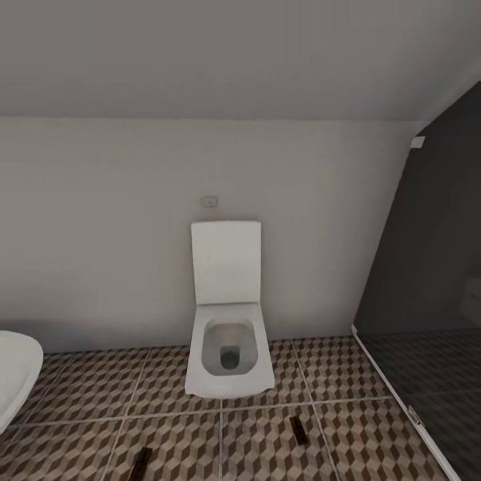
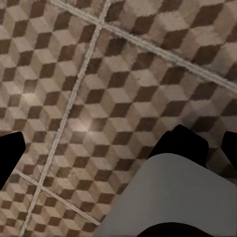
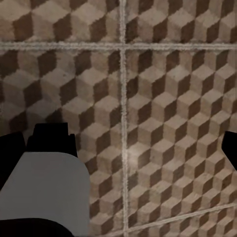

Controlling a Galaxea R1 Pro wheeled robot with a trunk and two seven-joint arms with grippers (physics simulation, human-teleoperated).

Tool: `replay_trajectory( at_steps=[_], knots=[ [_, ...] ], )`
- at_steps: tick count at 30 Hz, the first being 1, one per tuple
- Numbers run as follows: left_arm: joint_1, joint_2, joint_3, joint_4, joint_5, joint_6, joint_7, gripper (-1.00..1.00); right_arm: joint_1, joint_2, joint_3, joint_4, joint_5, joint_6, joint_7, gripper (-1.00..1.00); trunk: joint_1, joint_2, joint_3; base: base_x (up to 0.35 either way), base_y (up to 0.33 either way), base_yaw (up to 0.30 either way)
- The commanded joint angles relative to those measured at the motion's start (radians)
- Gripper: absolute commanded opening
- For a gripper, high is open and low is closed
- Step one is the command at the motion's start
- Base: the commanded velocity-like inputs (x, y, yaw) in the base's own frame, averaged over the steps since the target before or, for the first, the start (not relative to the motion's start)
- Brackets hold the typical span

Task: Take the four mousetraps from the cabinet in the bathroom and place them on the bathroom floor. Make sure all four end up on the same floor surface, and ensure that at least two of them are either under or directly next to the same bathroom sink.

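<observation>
Fingers (image 3: pixel 231 148) spread, empty, above bathroom floor (image 3: pixel 163 98).

No readable text, labels, brands or numbers anywhere. The small plate on the wall (image 1: pixel 210 201) above the toilet (image 1: pixel 230 321) is blank at this size, and the patterned floor tiles (image 1: pixel 87 394) carry no markings.

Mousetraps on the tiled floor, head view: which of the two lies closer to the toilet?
The mousetrap at the right, on the tile just in front of the toilet. The other mousetrap lies further left, nearer the picture's bottom edge, farther from the bowl.
</observation>
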Motion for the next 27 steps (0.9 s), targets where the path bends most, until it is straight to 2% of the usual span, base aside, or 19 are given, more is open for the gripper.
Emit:
replay_trajectory(
  at_steps=[1,27],
  knots=[
    [0.000,0.001,-0.007,-0.004,0.003,0.003,0.008,1.00,-0.001,0.000,0.007,0.004,0.000,-0.006,-0.003,1.00,-0.004,0.007,0.002,0.000,0.000,0.000],
    [0.000,0.004,-0.007,-0.002,0.006,0.000,0.008,1.00,0.006,0.000,0.007,0.003,0.000,-0.008,-0.003,1.00,-0.104,0.189,0.084,0.000,0.000,0.000]
  ],
)
